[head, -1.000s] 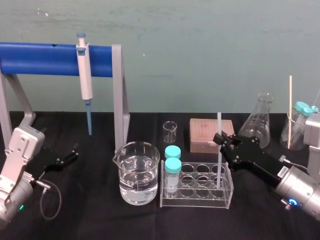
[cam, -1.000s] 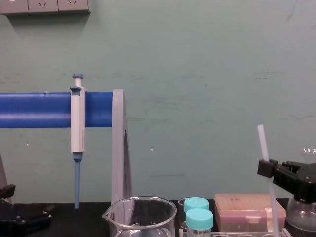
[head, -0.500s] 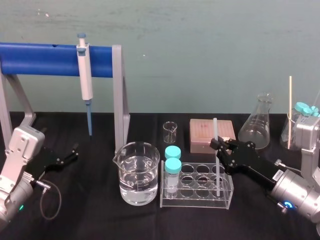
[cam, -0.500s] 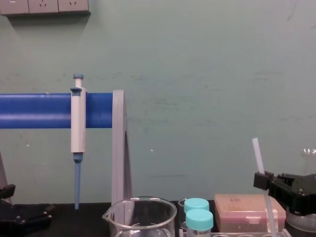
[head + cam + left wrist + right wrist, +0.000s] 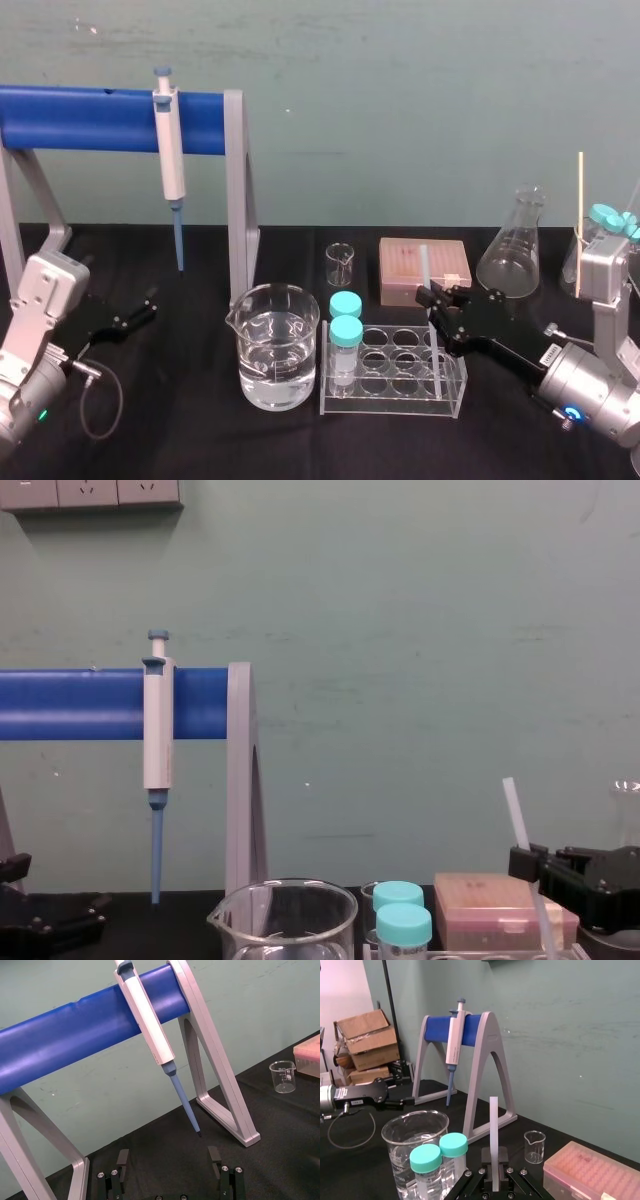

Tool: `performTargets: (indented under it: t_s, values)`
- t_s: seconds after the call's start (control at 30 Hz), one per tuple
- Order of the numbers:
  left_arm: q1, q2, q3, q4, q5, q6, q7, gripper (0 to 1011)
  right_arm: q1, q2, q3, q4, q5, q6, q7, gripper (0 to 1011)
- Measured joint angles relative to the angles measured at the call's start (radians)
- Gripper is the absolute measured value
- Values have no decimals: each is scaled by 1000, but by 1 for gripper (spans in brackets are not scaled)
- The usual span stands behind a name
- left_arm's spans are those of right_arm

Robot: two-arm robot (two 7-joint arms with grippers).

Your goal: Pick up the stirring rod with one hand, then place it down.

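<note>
Stirring rod pinched upright in right gripper's jaws; left gripper parked.

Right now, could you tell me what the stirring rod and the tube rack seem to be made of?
The stirring rod, in the right gripper: translucent matte white, probably plastic or frosted glass. The tube rack: clear, glossy, likely acrylic; the black table shows through.

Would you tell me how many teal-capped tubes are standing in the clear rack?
2: the front tube and the rear tube, both at the left end of the rack, one behind the other.
</note>
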Motion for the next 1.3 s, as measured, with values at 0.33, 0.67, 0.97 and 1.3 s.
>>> performTargets:
  t_s: [0.33, 0.67, 0.97, 1.3]
  values:
    - [0, 0, 0, 0, 0, 0, 0, 1000, 1, 2, -2, -2, -8, 3, -5, 69]
    - [0, 0, 0, 0, 0, 0, 0, 1000, 0, 2, -1, -3, -5, 3, -5, 213]
    - [0, 0, 0, 0, 0, 0, 0, 1000, -1, 2, 0, -3, -4, 2, -5, 470]
    - [0, 0, 0, 0, 0, 0, 0, 1000, -1, 2, 0, -3, -3, 2, -4, 809]
